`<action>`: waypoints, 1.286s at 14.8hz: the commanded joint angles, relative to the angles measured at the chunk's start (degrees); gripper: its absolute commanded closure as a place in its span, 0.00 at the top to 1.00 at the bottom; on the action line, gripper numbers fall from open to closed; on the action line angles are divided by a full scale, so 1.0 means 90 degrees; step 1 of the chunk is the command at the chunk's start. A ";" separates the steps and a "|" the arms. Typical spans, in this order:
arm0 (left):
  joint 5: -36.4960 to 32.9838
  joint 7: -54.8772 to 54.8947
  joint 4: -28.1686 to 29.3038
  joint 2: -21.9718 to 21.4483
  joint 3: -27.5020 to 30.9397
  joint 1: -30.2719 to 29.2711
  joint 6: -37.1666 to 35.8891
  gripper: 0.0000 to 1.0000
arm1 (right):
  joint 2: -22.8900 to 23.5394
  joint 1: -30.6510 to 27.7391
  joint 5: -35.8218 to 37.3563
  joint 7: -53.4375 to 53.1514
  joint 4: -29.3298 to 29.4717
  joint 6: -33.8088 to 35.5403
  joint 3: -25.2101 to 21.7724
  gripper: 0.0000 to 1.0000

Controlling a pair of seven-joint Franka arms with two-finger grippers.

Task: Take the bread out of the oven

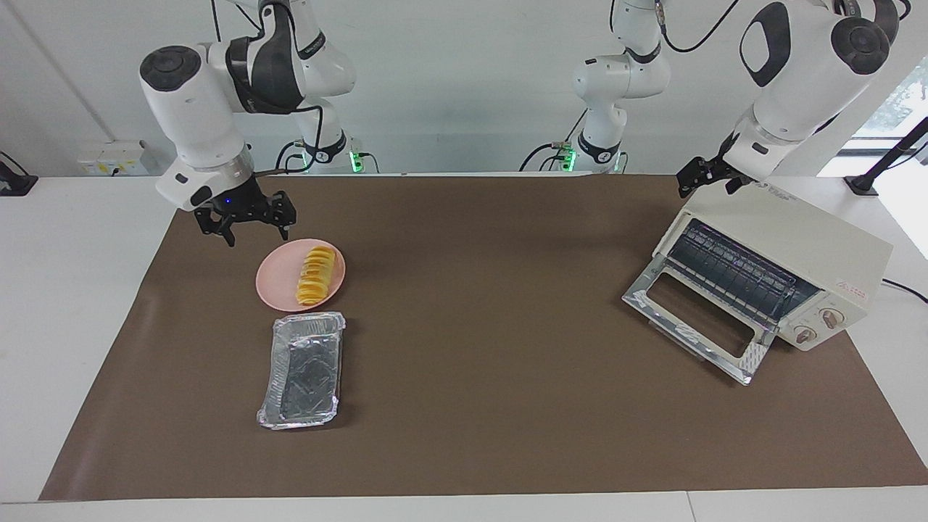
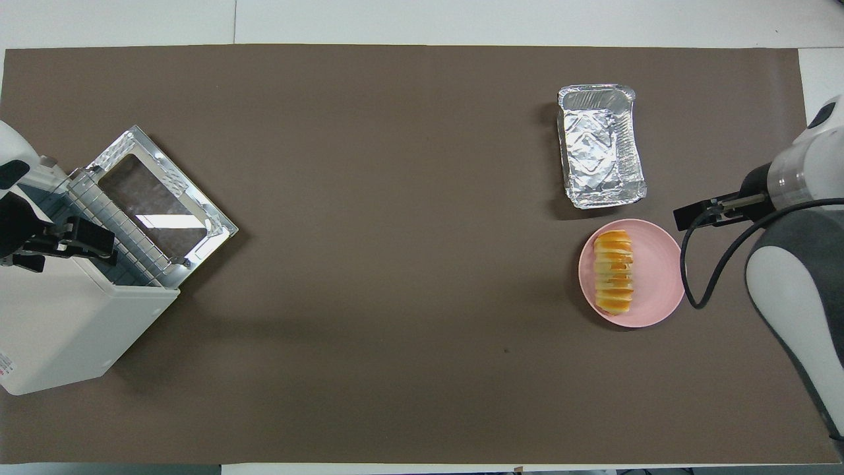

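The bread is a golden ridged loaf lying on the pink plate. It also shows in the overhead view on the plate. My right gripper is open and empty. It hangs in the air beside the plate, off its edge toward the right arm's end of the table, and shows in the overhead view. The cream-white oven stands at the left arm's end with its glass door dropped open and its wire rack bare. My left gripper is at the oven's top edge.
A crinkled silver foil tray lies empty on the brown mat, farther from the robots than the plate. It also shows in the overhead view. The oven and its open door take up the mat's corner.
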State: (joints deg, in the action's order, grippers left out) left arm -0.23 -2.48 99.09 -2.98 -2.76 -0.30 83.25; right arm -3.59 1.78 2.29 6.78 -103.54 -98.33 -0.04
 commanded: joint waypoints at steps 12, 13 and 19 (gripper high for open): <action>0.0123 0.0021 0.0074 -0.0128 -0.0015 -0.0064 -0.0012 1.00 | -0.0030 -0.0656 -0.0303 0.0311 0.1368 0.1697 0.0053 1.00; 0.0123 0.0021 0.0074 -0.0128 -0.0015 -0.0064 -0.0012 1.00 | -0.0030 -0.0657 -0.0303 0.0311 0.1368 0.1697 0.0053 1.00; 0.0123 0.0021 0.0074 -0.0128 -0.0015 -0.0064 -0.0012 1.00 | -0.0040 -0.0637 -0.0293 0.0311 0.1358 0.1658 0.0063 1.00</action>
State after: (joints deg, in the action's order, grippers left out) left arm -0.23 -2.47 99.09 -2.98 -2.76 -0.30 83.25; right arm -4.57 -2.97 0.70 7.58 -92.39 -83.48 0.07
